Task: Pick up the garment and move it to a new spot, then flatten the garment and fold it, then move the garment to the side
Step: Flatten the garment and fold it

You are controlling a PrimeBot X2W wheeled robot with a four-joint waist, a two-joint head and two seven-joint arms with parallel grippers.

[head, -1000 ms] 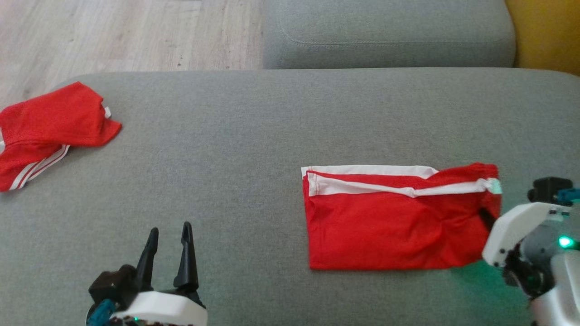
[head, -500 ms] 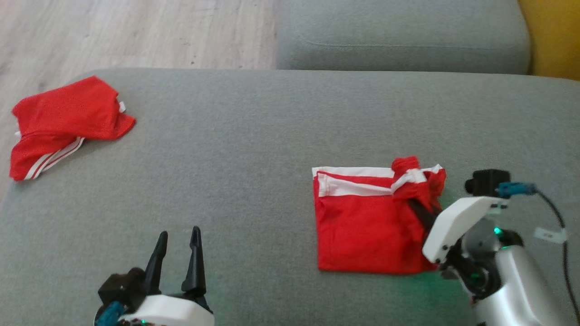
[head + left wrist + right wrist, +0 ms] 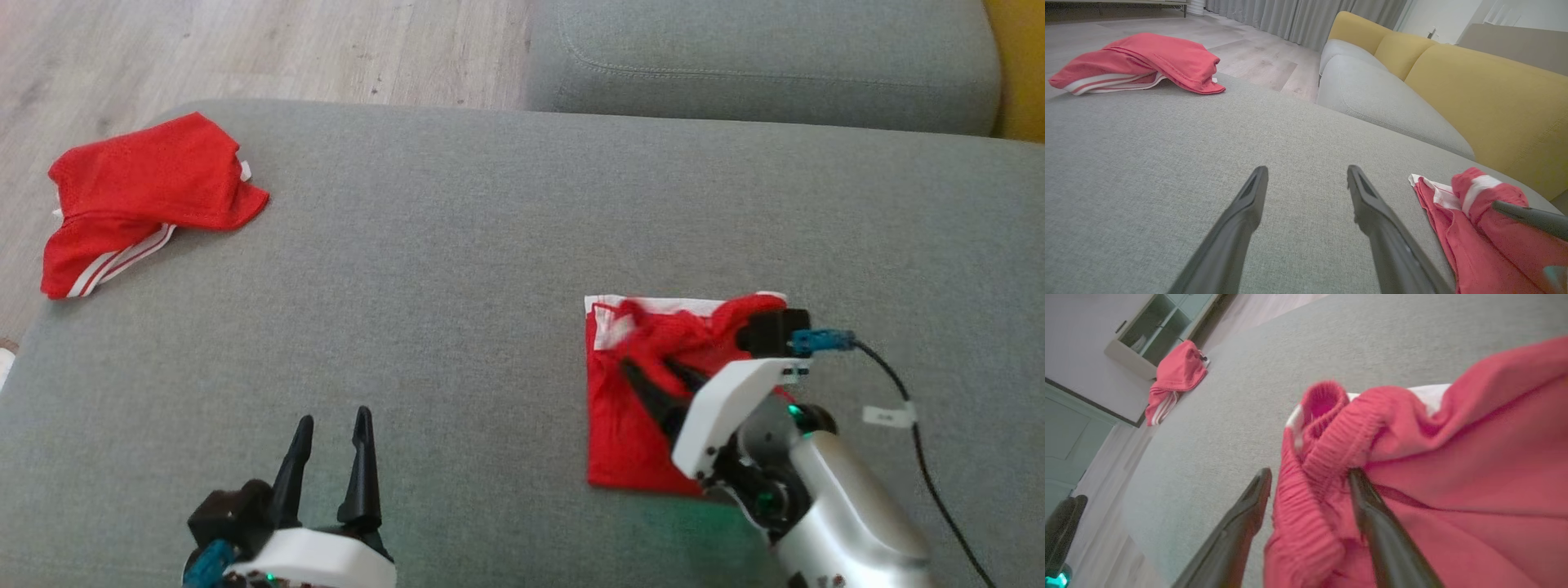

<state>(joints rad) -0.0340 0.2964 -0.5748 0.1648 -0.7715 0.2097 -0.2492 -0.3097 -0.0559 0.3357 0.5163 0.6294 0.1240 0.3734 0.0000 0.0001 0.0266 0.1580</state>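
The red garment (image 3: 629, 441) with white trim lies on the grey cushion (image 3: 490, 245), right of centre. Its right part is folded over leftward and bunched on top. My right gripper (image 3: 649, 366) is over that bunch, pointing left. In the right wrist view the two fingers stand apart, open, and the ribbed red waistband (image 3: 1331, 428) sits between and over them (image 3: 1308, 471). My left gripper (image 3: 333, 416) is open and holds nothing, low over bare cushion at the lower left. From the left wrist view (image 3: 1306, 169) the garment (image 3: 1474, 245) shows at the right.
A second red garment with white stripes (image 3: 147, 196) is crumpled at the cushion's far left corner. A grey seat cushion (image 3: 759, 57) lies beyond, with a yellow backrest (image 3: 1474, 102). Wooden floor (image 3: 245, 41) is at the upper left. A black cable (image 3: 922, 465) trails from the right wrist.
My right gripper has carried the garment's right edge leftward over the rest, halving its width, and the fingers now stand apart. The head camera has shifted; the left gripper holds still.
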